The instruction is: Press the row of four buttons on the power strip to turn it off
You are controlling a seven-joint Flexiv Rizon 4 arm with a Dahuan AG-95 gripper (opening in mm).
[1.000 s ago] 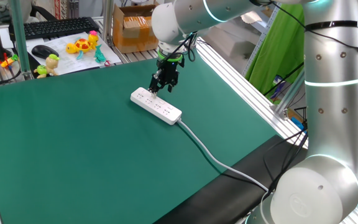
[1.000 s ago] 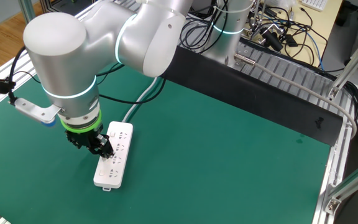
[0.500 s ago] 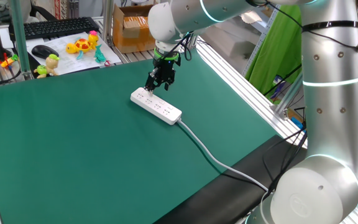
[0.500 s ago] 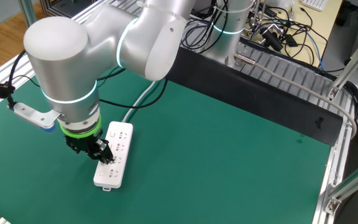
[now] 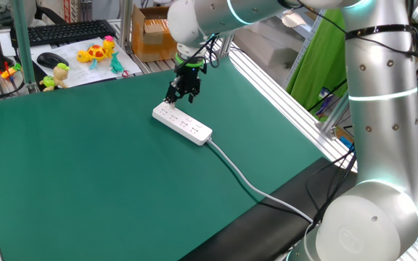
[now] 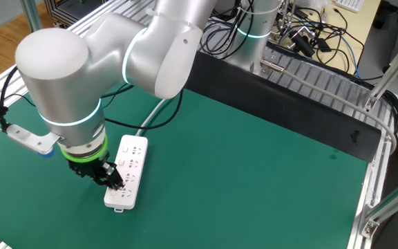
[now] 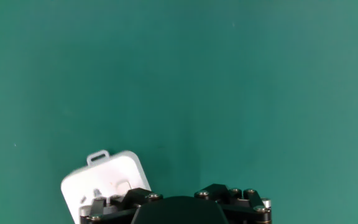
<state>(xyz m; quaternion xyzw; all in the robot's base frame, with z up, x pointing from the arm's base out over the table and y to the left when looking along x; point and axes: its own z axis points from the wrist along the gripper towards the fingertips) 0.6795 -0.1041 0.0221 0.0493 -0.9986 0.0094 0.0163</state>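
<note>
Strip (image 5: 183, 123) lies flat on the green mat (image 5: 107, 188), set at a slant, with its pale grey cable (image 5: 256, 187) leaving the end nearer the arm's base and trailing off the mat's edge. In the other fixed view the strip (image 6: 126, 173) runs away from the camera, its small hanging tab at the near end. The buttons are small but can be picked out from the white body in the fixed views.

The gripper (image 5: 178, 96) hangs over the strip's far end, the end away from the cable, with its tips down close to the top face; whether they touch it cannot be told. In the other fixed view the gripper (image 6: 106, 176) sits at the strip's left edge near the tab end, under the arm's (image 6: 81, 90) big grey wrist with its green ring. The hand view shows only the gripper's black body at the bottom of the frame, the tab end of the strip (image 7: 104, 180) beside and partly under it, and bare mat above. The fingertips themselves are hidden there. The jaws stand wide apart and hold nothing.

Beyond the mat, on a side table, lie a black keyboard (image 5: 71, 32), a black mouse (image 5: 51, 59), some small coloured toys (image 5: 96, 52) on white paper, and a cardboard box (image 5: 157, 32) behind them.
</note>
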